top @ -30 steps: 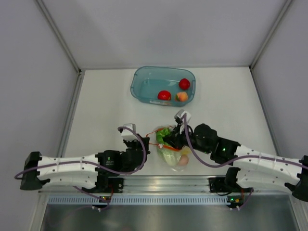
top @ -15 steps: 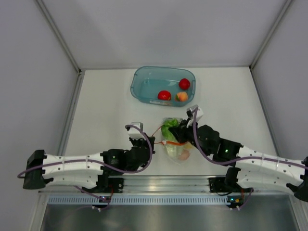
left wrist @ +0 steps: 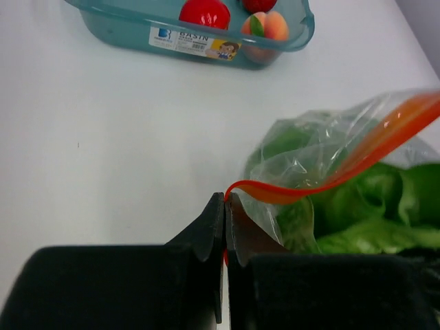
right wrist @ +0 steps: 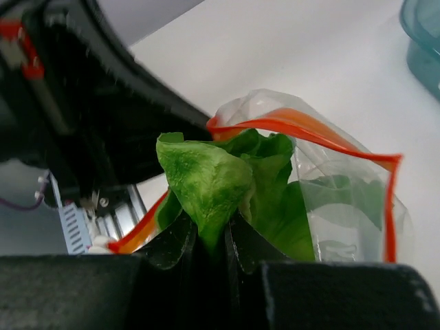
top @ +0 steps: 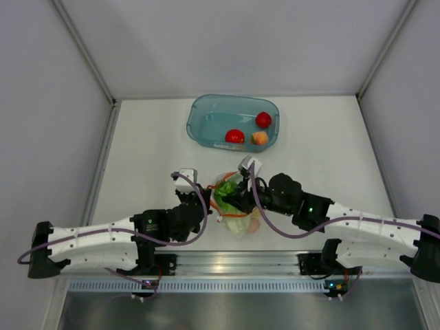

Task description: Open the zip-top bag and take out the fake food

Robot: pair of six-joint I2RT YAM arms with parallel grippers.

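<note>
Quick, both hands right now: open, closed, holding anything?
Left hand: closed, pinching the orange-red zip strip of the small clear crinkly plastic bag.
Right hand: closed on a leaf of the green plastic lettuce head at the bag's mouth.

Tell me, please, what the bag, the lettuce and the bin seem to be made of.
The bag looks like thin clear plastic film: it wrinkles, glints and shows the green through. The lettuce seems moulded plastic, fairly matte, with thick leaf edges; soft rubber is possible. The bin appears rigid translucent teal plastic, smooth and glossy.
</note>
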